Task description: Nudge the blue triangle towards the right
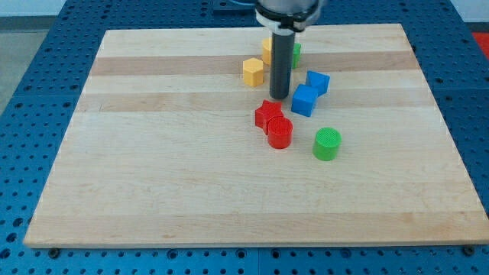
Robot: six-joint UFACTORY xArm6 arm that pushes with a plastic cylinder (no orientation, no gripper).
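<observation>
Camera view, the only one: the rod comes straight down from the top of the wooden board (153, 191), and my tip (280, 97) sits on the wood in the middle of the cluster. There is no gripper here to open or close, just the bare rod end, holding nothing.

Two blue blocks lie off to the tip's right. The nearer one (304, 100), at about three o'clock and just beside the tip, looks like a cube. The farther one (318, 81), at about two o'clock, has a more angled outline, so I take that for the blue triangle, though the shape is hard to read.

So the target lies right and slightly up from the tip, with the blue cube close below it. A push to the right, I judge, needs the tip at the triangle's nine o'clock side first, or the cube goes along.

Red star (267, 113) and red cylinder (280, 133) sit at six o'clock, green cylinder (327, 143) at four, yellow hexagon (253, 71) at ten.
</observation>
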